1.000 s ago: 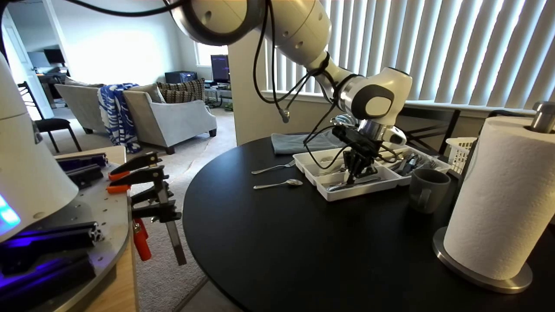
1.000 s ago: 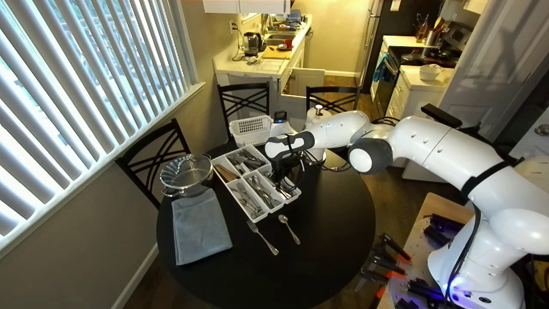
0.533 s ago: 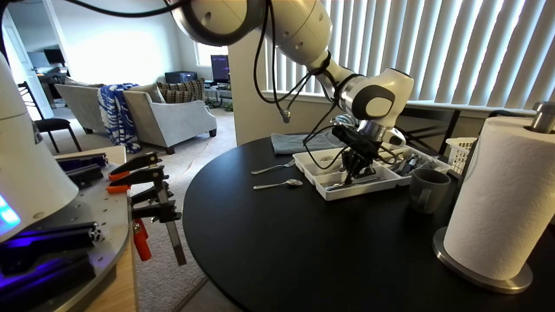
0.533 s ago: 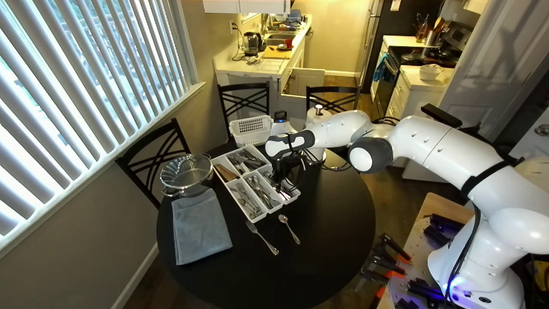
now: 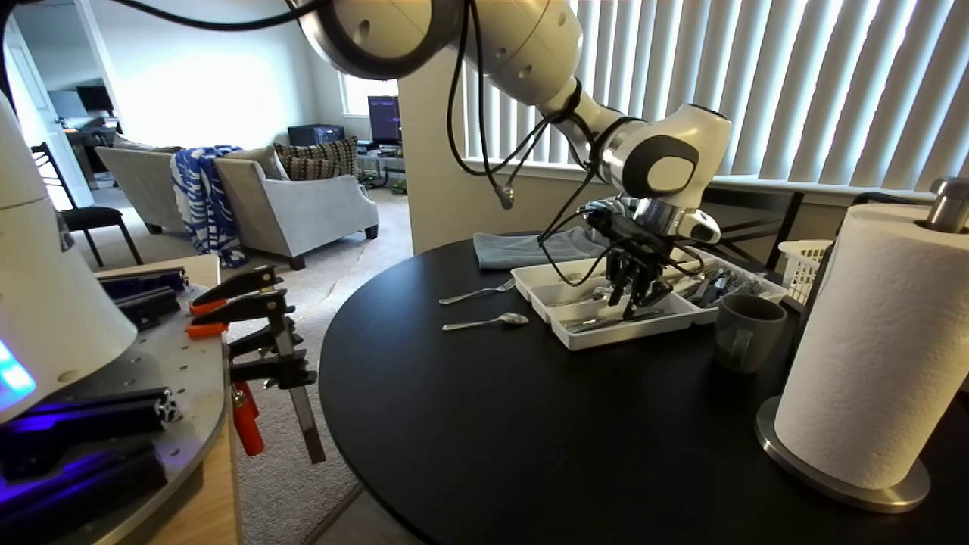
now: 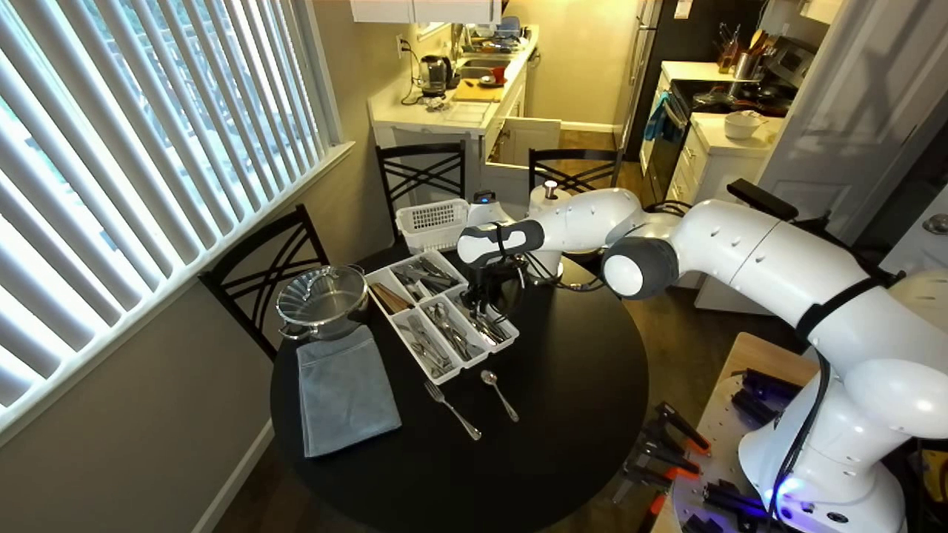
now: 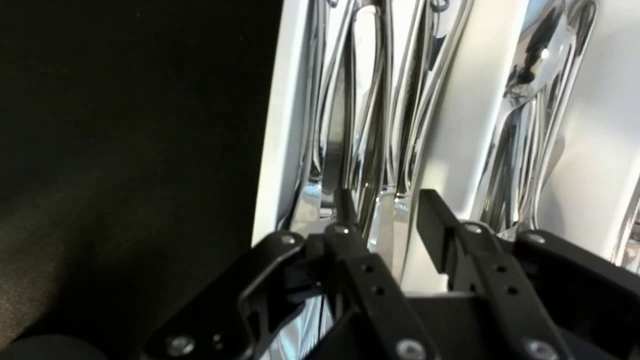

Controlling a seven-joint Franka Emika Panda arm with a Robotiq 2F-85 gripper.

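Looks partway along to me: a fork (image 6: pixel 457 414) and spoon (image 6: pixel 501 396) are lying out on the table (image 6: pixel 548 466), lower middle of an exterior view, while what look like knives (image 7: pixel 365 100) sit in the white tray (image 5: pixel 643 331), top middle of the wrist view. End effector (image 7: pixel 387 200) has its fingers spread, nothing gripped; can't tell if it's touching them. They're jumbled together and boxed in at the sides, kinda awkward. Gray mug (image 5: pixel 746 333) near the tray, paper towels (image 5: pixel 867 341) far right.

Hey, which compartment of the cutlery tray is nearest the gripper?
The knife compartment: the gripper hangs open over its knives, while the spoons lie across the divider, farther off.
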